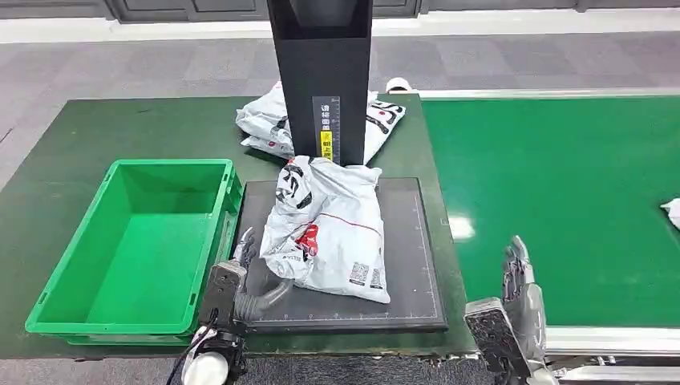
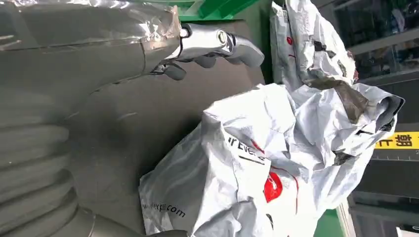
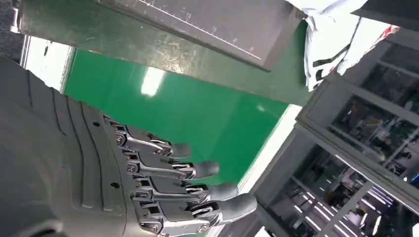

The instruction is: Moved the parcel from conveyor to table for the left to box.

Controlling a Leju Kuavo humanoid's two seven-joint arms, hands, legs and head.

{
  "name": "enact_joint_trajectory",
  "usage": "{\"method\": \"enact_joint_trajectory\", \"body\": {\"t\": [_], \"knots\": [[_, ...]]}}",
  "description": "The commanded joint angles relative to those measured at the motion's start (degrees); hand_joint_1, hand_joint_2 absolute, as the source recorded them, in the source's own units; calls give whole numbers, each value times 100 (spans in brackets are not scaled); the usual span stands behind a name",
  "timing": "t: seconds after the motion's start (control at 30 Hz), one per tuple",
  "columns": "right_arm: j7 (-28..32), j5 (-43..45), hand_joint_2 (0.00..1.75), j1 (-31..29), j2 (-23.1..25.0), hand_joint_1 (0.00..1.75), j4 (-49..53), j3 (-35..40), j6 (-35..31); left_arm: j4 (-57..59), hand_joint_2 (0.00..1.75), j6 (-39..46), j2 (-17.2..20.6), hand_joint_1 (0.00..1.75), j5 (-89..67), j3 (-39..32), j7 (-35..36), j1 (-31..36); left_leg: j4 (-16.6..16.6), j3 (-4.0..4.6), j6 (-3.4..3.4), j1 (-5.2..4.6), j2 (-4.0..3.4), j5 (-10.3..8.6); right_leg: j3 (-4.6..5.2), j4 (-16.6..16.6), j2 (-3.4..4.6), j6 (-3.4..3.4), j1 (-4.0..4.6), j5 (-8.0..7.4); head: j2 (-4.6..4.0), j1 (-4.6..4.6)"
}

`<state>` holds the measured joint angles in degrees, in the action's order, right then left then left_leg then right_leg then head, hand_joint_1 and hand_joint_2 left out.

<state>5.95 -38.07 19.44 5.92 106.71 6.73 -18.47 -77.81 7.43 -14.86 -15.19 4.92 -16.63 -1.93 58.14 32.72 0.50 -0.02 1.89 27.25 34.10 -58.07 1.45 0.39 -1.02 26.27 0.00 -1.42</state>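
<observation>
A crumpled white parcel [image 1: 329, 233] with black and red print lies on the black weighing pad [image 1: 409, 265], just in front of the black scanner column [image 1: 321, 72]. My left hand [image 1: 240, 281] is at the pad's near left corner, right beside the parcel's near end. Its fingers [image 2: 217, 42] are stretched out over the pad and its thumb curves toward the parcel [image 2: 257, 163]; it holds nothing. My right hand [image 1: 517, 305] hovers over the near edge of the green conveyor [image 1: 561, 184], fingers [image 3: 197, 170] apart and empty.
An empty green bin [image 1: 136, 241] stands left of the pad on the green table. More white parcels [image 1: 265, 124] lie behind the column. Another parcel [image 1: 672, 210] peeks in at the conveyor's right edge.
</observation>
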Motion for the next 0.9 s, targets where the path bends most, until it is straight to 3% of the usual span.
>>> {"method": "enact_joint_trajectory", "body": {"t": [0.03,0.9], "knots": [[1,18,0,-3,126,0,-63,-435,29,272,175,-46,-52,0,-9,-98,13,171,-5,-6,1,1,-2,0,-11,8,-16,-2,4,1,-2,0],[1,18,0,-3,126,0,-63,-435,29,272,175,-46,-52,0,-9,-98,13,171,-8,-10,2,4,-5,-1,-16,12,-20,-4,7,-1,-2,0]]}}
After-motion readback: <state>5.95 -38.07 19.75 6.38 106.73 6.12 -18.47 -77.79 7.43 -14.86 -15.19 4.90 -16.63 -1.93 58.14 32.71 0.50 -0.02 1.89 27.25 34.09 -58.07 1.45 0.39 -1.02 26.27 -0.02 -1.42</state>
